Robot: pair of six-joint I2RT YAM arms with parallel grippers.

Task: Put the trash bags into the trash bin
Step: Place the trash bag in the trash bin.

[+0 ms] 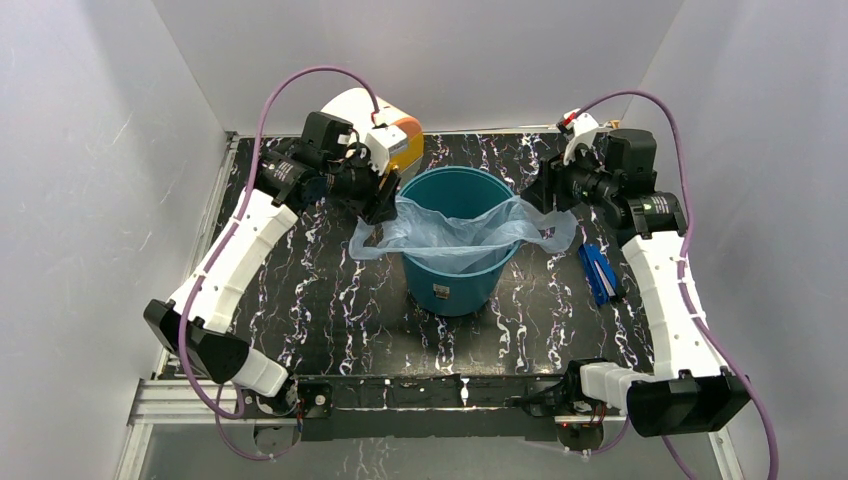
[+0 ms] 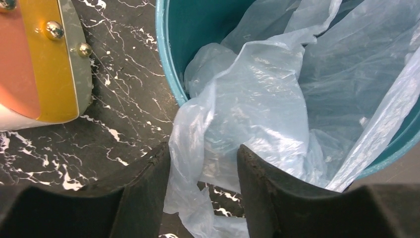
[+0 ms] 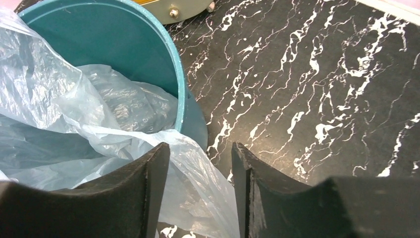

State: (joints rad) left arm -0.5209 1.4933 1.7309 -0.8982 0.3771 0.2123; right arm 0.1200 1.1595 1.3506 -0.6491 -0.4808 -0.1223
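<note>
The left gripper stands open around loose film of the pale blue trash bag; the right gripper is open too. The bag drapes over the rim of the teal trash bin, partly inside; the bin's white label is unreadable

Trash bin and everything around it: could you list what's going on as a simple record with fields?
Bin: teal trash bin, upright
Bag: pale blue trash bag, partly inside, edges draped over both sides of the rim
Left jaws: apart, bag fold between them
Right jaws: apart, over the bag's draped edge
Nearby: cream and orange box behind; dark blue flat object at right
</note>
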